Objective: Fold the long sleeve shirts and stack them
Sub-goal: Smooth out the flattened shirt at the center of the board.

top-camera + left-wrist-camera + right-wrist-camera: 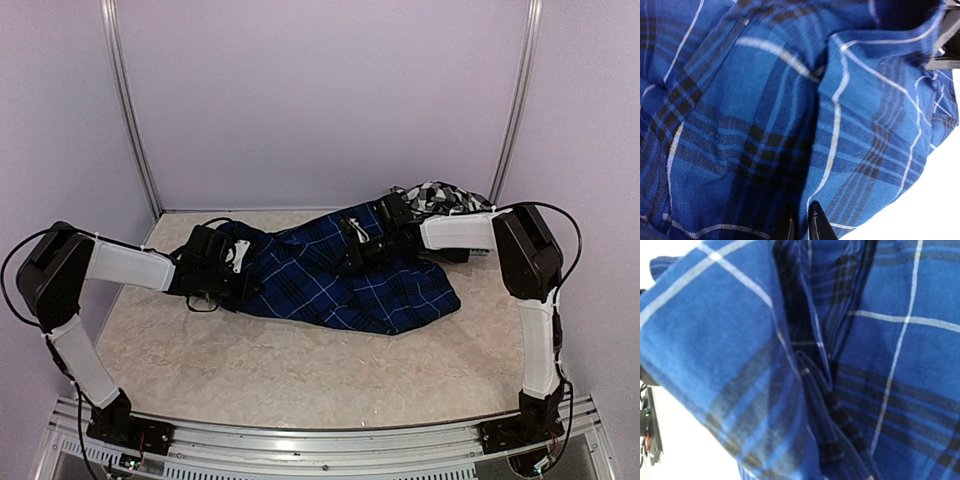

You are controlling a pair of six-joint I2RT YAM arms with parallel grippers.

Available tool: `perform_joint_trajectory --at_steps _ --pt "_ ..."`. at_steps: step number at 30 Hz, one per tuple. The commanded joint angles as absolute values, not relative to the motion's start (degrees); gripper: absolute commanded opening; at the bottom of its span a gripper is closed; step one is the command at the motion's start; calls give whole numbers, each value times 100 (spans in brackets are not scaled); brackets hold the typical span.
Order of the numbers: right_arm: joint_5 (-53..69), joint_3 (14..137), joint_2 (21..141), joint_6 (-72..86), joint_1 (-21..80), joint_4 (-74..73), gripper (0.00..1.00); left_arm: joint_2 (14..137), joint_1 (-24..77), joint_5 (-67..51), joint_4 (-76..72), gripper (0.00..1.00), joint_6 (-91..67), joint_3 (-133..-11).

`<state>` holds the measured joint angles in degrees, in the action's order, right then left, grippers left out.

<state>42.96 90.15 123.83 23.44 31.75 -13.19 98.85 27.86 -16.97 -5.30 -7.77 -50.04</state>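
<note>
Closest to the lens, the left gripper (800,227) stands nearly shut, pinching a fold of the navy shirt (340,285). That shirt lies rumpled on the table (250,370), its long axis running left to right across the far half, with one arm at the left end and one near the middle. The right gripper (355,245) is closed near the middle of the shirt; whether it holds cloth, I cannot tell. Behind it, the checked shirt (440,195) sits heaped at the far right corner.
</note>
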Motion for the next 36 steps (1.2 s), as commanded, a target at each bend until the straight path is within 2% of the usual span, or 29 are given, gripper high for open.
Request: perform_joint_trajectory --at_steps 1,3,16,26,36 --pt "4411 8956 12403 2291 3180 -1222 0 9533 2847 -1836 -471 6 -829 -4952" --pt "4421 8956 12400 2289 3176 -1222 0 9410 2852 -1854 -426 0 -860 -4943" --pt "4542 8850 12239 2269 3189 -1110 0 8975 2968 -2276 -331 0 -1258 -4780" --pt "4370 8785 11933 1915 3528 -1308 8 7519 3491 -2327 -18 0 -1989 -4226" --pt "4003 8418 11506 1989 3745 -1151 11 6336 3480 -2485 226 0 -2615 -3983"
